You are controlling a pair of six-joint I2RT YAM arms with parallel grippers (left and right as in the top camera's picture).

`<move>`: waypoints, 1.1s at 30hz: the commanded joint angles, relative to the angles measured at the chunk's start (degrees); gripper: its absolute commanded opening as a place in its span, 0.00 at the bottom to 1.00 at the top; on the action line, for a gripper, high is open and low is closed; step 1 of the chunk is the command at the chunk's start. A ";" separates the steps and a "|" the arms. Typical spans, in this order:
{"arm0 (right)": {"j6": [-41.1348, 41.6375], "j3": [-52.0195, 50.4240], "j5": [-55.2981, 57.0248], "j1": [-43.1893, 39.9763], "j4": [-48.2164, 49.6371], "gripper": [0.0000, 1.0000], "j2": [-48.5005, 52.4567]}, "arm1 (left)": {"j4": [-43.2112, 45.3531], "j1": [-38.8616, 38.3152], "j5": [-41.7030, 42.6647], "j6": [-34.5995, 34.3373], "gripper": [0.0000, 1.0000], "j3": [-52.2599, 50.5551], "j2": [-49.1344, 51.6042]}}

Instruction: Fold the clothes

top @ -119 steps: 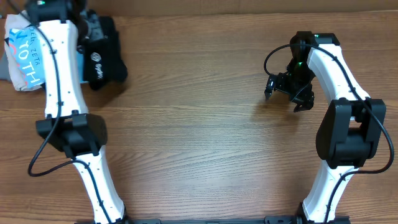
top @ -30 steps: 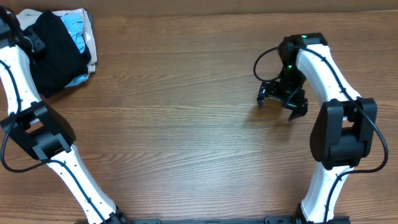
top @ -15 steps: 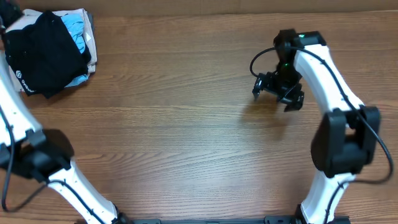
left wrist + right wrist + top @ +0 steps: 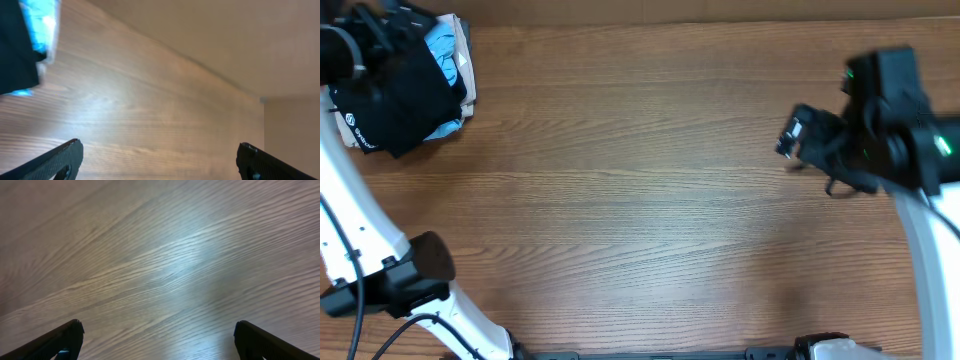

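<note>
My left pincer (image 4: 159, 150): fingers spread wide, not gripping. Only bare wood grain of the tabletop (image 4: 150, 100) shows between them. In the wrist view the black T-shirt (image 4: 400, 95) lies ahead of this pincer and off to its left, with only an edge of dark cloth in frame. From overhead the shirt is folded flat on a stack of clothes at the far left corner of the tabletop. A small white logo (image 4: 354, 124) shows on the edge nearest my arm. The pincer shows right by the shirt's far side, dark against dark, but it is well above the cloth. A light blue shirt (image 4: 442, 42) peeks out from under the black one on the side toward my other arm.

My right pincer (image 4: 157, 330): also spread wide and empty, with bare tabletop below. The overhead view shows it blurred. The T-shirt is well apart from it, far across toward the left arm's side.
</note>
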 commanded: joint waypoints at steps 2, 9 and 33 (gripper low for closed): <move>1.25 -7.15 4.02 0.55 0.37 1.00 -11.56 | -3.89 -8.37 -7.54 3.85 1.00 0.11 0.48; 3.30 -25.70 6.78 0.55 10.38 1.00 -30.08 | -6.73 -20.96 -18.56 3.85 1.00 0.11 1.03; 3.30 -32.68 6.14 0.55 12.31 1.00 -35.52 | -6.32 -34.97 -21.14 3.85 1.00 0.11 1.68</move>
